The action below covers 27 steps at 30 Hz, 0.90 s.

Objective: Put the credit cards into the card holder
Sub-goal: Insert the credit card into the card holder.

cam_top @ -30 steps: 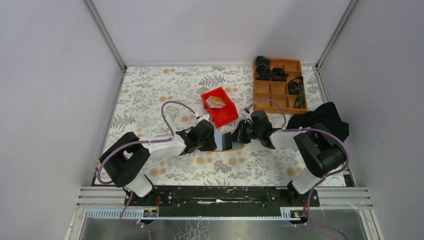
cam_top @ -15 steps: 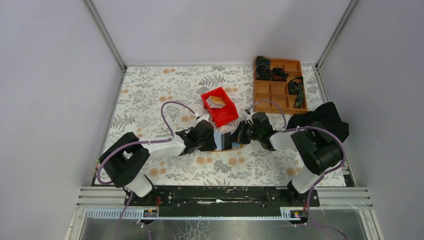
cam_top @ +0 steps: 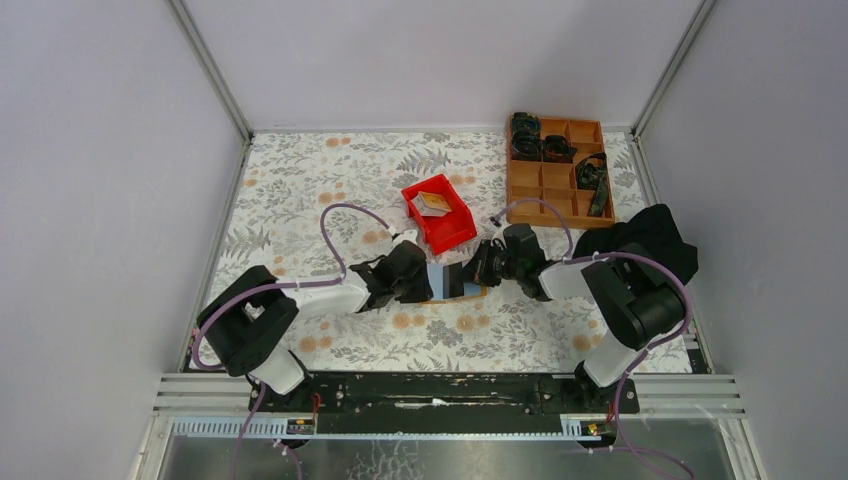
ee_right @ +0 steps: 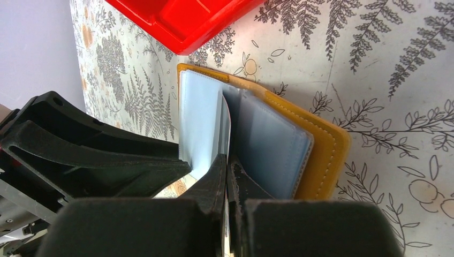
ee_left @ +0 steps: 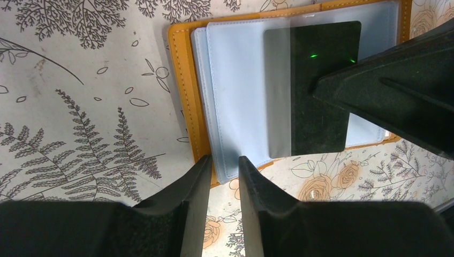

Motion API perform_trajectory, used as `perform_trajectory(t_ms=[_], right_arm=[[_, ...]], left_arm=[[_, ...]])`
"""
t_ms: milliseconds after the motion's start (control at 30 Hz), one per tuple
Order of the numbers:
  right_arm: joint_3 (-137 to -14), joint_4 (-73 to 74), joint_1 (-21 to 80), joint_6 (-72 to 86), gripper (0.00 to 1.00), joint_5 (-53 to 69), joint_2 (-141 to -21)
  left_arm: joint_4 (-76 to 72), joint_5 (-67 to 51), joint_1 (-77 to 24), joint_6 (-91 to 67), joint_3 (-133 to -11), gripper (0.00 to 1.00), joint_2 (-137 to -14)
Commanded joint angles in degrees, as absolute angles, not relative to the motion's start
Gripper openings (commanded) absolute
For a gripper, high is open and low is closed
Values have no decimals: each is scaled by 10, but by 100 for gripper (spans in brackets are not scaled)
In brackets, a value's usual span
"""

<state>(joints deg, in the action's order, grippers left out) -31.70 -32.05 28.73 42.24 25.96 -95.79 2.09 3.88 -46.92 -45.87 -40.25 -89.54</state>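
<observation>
Right gripper (ee_right: 226, 160), bottom centre of its wrist view: clamped on the credit card (ee_left: 308, 128), seen edge-on there. Since a second ago I have crept only slightly toward my left gripper (ee_left: 224, 163); card holder (ee_left: 187, 91) unmoved, open, mid-frame. Left jaws narrowly apart at a clear sleeve (ee_left: 235, 96) edge; pinching or not, cannot tell. Card's leading strip lies under that sleeve, upper right of left wrist view. Red bin (ee_right: 187, 21) beyond, top. Judgement: insertion begun, card not seated.
</observation>
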Motion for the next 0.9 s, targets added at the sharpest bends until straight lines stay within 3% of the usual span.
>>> perform_trajectory(t_ms=[0,867], right_arm=[[-329,-298,289,391,0,213,-981],[-320,-226,319,375,0,235,-960]], left_arm=[[105,54,-474,-445,-372,33,-904],[77,56,-474,-447,-372,34,-893]])
